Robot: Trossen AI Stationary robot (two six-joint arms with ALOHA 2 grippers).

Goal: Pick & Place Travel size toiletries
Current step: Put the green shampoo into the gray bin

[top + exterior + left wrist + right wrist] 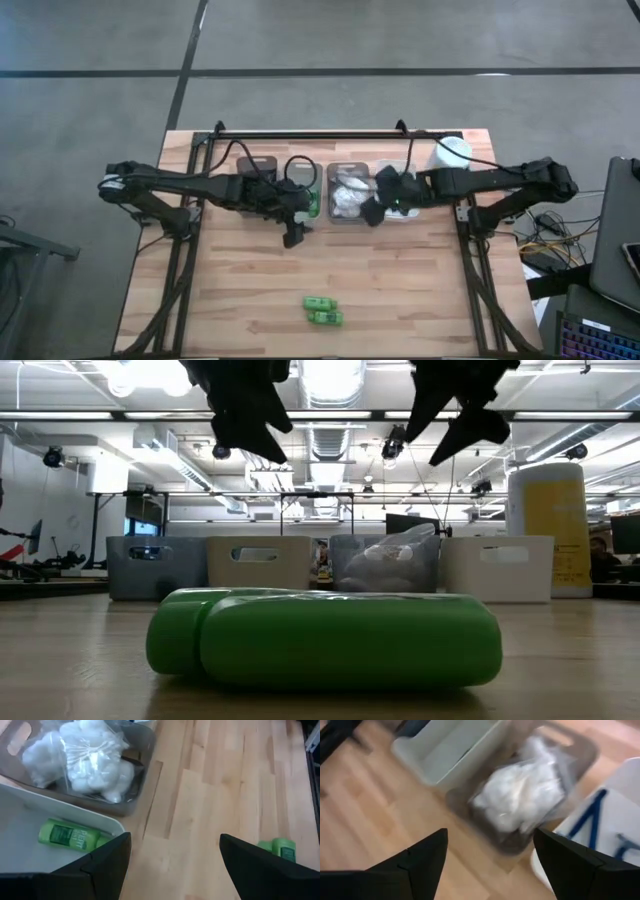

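- Two green bottles lie side by side, touching or nearly so, on the bare wood near the front edge of the table, about midway between its side edges and well apart from the row of trays at the back edge.
- A third green bottle already lies flat in the white tray, next to the clear tray that holds white crinkly packets.
- The left gripper hangs above the table just in front of the white tray, fingers spread wide and empty.
- The right gripper hovers over the clear tray's front edge, also spread, holding nothing.
- Handling, as a judgement: the bottles look like light, stiff plastic with smooth rounded sides, so they may roll or slip out of a pinch. Closing across the flat middle of the body, on the label, looks safer than taking the cap end.
- Because the pair lies so close, the fingers should straddle one bottle from its outer side, or the neighbour may be nudged away.
- The packets look soft and feather-light; a pinch on the bunched film would hold.
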